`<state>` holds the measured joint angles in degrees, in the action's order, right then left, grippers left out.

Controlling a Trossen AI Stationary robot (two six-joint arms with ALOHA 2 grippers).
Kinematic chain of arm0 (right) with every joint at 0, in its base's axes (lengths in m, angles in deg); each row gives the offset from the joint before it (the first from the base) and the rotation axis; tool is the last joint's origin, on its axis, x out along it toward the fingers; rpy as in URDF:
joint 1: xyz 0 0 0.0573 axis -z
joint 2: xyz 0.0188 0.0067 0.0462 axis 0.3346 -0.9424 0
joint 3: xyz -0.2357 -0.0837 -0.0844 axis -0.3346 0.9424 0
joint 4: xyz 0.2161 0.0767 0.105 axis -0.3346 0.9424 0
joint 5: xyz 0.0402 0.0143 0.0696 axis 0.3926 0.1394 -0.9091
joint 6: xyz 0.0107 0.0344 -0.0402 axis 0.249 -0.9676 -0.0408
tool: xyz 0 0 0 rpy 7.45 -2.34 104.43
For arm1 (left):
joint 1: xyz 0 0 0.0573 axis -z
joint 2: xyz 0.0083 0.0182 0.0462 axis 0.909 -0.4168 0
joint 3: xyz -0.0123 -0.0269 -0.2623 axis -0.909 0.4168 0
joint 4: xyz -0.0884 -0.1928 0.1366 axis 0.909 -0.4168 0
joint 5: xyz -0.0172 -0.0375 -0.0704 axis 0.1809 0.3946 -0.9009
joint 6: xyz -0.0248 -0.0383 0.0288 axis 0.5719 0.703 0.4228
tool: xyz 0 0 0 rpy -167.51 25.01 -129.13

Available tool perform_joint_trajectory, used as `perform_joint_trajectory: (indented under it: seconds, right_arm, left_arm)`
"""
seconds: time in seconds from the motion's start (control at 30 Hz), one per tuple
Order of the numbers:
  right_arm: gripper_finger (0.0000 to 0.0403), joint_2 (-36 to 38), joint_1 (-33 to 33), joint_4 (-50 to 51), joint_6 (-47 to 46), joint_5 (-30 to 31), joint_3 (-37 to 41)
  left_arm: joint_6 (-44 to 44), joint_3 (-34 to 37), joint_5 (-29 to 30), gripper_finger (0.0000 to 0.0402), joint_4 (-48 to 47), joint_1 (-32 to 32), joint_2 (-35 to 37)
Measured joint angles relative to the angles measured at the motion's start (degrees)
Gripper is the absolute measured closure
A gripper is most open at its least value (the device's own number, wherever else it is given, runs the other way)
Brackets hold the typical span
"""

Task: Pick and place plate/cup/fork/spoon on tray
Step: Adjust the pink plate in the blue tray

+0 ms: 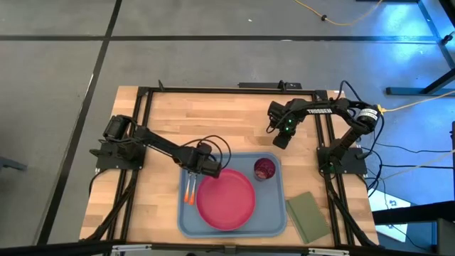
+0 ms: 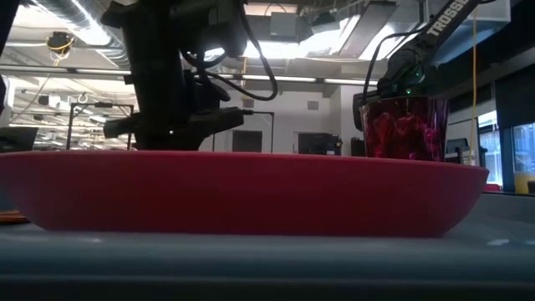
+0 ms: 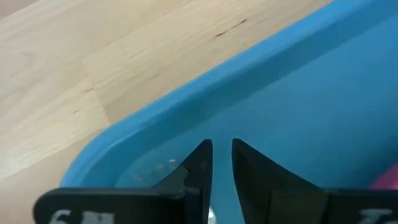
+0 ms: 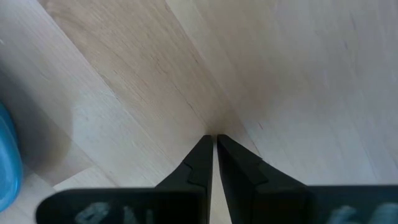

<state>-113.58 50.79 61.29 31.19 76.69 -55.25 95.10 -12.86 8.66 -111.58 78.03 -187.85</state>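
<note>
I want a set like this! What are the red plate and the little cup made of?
The plate looks like matte plastic: even pink-red, thick rounded rim, no shine. The cup looks like clear-ish dark red plastic, since light glows through it. Glass is possible, though.

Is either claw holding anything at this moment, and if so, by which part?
Nothing is held. The left claw hangs over the tray, slightly parted with only tray showing between. The right claw is nearly shut over bare table.

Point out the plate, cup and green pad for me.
plate (image 1: pixel 225 201), high view, centre of its flat face.
cup (image 1: pixel 264 168), high view, middle of its round top.
green pad (image 1: pixel 308 216), high view, middle of its surface.
</note>
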Motion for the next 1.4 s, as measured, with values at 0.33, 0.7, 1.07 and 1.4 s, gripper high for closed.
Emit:
perform_joint_trajectory:
  seconds: [0.33,0.7,1.07,1.4]
  right_arm:
    - [0.037,0.0,0.0,0.2,0.0,0.0,0.0]
    - [0.037,0.0,0.0,1.3,-0.4,0.0,-0.1]
    - [0.037,0.2,0.0,4.3,-3.0,-0.1,0.1]
    - [0.037,0.2,0.0,4.3,-3.6,-0.1,0.1]
  left_arm:
    - [-5.7,0.0,0.9,0.0347,7.0,0.0,5.3]
    - [-18.2,-1.0,3.6,0.0347,4.9,5.4,17.9]
    - [-13.3,-0.9,-3.5,0.0347,-4.7,19.4,9.9]
    - [-6.4,-0.9,-3.8,0.0347,-5.6,24.1,7.0]
